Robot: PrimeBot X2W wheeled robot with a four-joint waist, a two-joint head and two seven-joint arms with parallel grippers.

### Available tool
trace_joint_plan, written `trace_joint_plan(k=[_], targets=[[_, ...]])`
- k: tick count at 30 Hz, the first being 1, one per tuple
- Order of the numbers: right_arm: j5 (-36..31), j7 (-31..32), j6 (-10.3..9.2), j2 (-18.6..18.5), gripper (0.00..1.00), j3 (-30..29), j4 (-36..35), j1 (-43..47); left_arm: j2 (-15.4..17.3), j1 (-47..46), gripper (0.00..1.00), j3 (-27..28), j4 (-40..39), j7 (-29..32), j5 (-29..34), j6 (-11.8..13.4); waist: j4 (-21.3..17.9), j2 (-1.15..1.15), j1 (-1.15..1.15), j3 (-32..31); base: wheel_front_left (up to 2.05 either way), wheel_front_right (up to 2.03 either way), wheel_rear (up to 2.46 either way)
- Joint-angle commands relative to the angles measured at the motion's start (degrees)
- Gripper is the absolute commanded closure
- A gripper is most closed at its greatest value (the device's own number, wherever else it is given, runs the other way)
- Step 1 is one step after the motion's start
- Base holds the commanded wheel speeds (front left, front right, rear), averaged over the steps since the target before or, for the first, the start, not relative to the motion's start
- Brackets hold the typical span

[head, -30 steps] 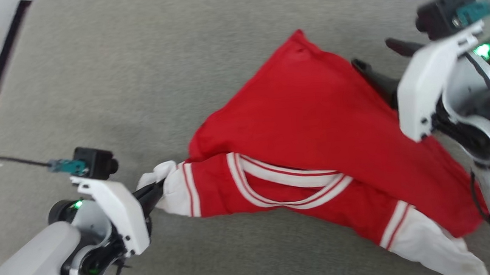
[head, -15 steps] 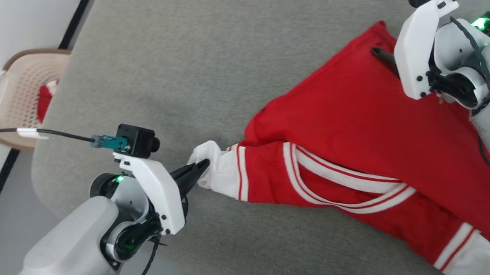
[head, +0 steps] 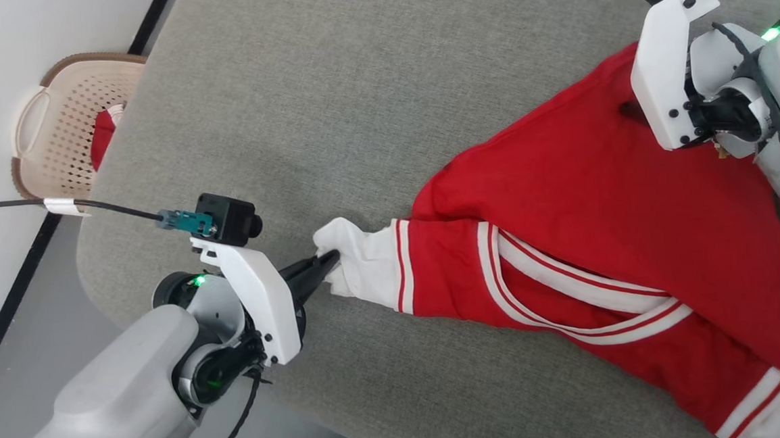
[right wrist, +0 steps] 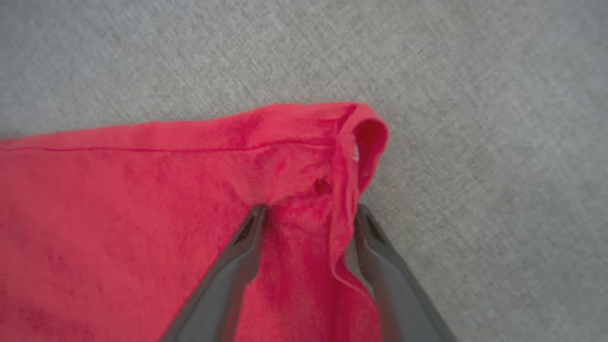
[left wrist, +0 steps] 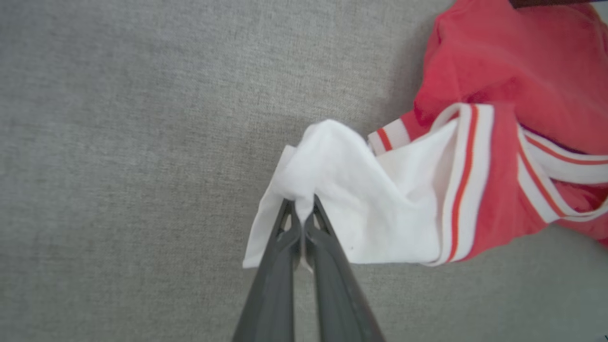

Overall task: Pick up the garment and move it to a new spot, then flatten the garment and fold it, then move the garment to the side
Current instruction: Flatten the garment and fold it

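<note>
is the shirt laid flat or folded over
Folded over: the shirt laps over itself beside the collar; its white sleeve is bunched in the left pincer.

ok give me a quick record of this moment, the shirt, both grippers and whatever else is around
shirt: red with white sleeves, lying rumpled on the grey padded surface, not flat yet
left gripper: jaws shut on the end of a white sleeve
right gripper: jaws open, astride a fold near the shirt's red hem corner
collar: red-and-white striped, facing up
basket: pale, off the surface's far left corner, something red inside
</note>
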Motion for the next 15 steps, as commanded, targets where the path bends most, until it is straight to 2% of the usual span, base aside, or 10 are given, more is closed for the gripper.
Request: trace_joint_plan(k=[1, 7, 15], targets=[[0.8, 1.5, 0.13, -0.9, 1.00, 2.3, 3.3, 5.8, -0.2, -1.3, 1.00, 0.2, 0.2, 0.0, 0.2, -0.3, -0.3, 0.00, 0.00, -0.1, 0.00, 0.00, 0.00], [2.3, -5.4, 0.02, -2.6, 1.00, 1.3, 0.3, -0.1, 2.7, -3.0, 1.00, 1.6, 0.1, 0.4, -0.2, -0.8, -3.5, 0.00, 0.00, -1.5, 0.00, 0.00, 0.00], [4.0, -12.1, 0.06, -4.5, 1.00, 0.1, -6.4, -3.4, 11.1, -6.8, 1.00, 4.2, -3.9, 3.4, 1.0, 1.0, -10.1, 0.00, 0.00, -4.6, 0.00, 0.00, 0.00]])
